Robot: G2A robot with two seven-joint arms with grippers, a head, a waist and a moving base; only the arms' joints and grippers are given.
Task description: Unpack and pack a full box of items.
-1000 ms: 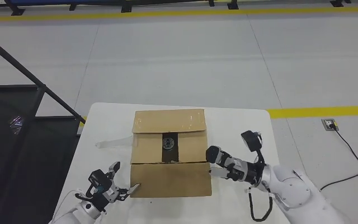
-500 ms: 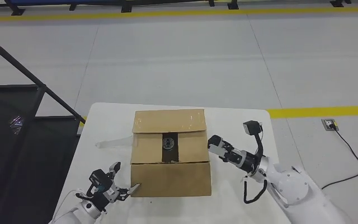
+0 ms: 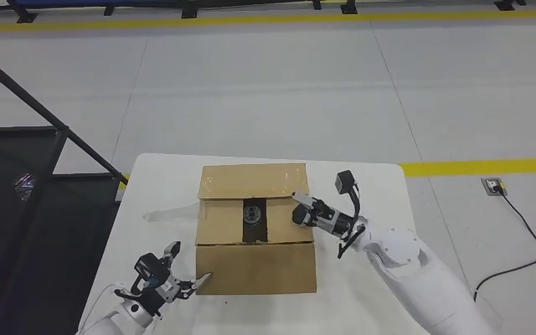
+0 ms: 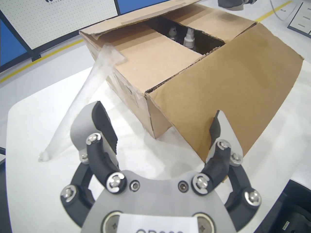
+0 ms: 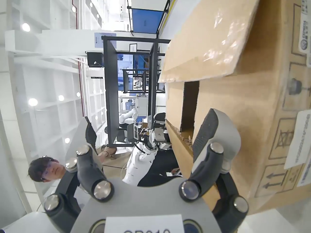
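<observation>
Swinging in from beside the box (image 3: 219, 224), the right gripper (image 3: 301, 211) has come up to its right top edge, claw released and empty, likely to start folding a flap back. The left gripper (image 3: 188, 265) has not shifted, also released, at the near-left corner. The box sits mid-table (image 3: 352, 180), bottle tops (image 4: 188, 38) showing in the gap; its side bears a white sticker (image 5: 300, 141) and handling symbols (image 5: 274, 178), wording left unread.
</observation>
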